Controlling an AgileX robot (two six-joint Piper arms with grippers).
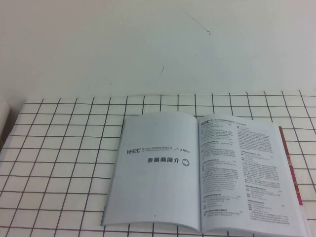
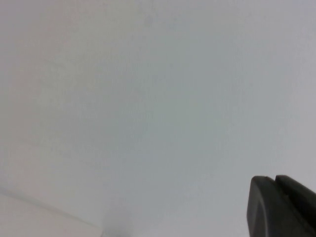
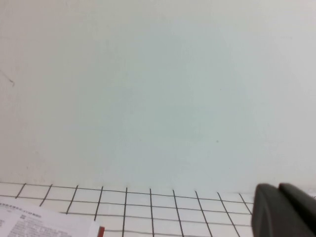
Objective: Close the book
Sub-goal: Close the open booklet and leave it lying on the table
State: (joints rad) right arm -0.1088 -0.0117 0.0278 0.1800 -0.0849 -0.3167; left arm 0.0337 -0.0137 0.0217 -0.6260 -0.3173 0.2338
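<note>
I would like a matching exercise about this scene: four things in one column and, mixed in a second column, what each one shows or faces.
1. left page
2. right page
3. left gripper
4. right gripper

A. its wrist view shows grid cloth and a book corner
B. dense small print
C. its wrist view shows only a blank pale surface
D. logo and one heading

Pairs: 1-D, 2-B, 3-C, 4-A. Neither gripper appears in the high view.

Bare grid cloth (image 1: 59, 163) left of book (image 1: 205, 173)

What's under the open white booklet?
Black-gridded white tablecloth and a red cover edge show; the rest is covered. The left gripper and right gripper hover outside the high view.
</note>
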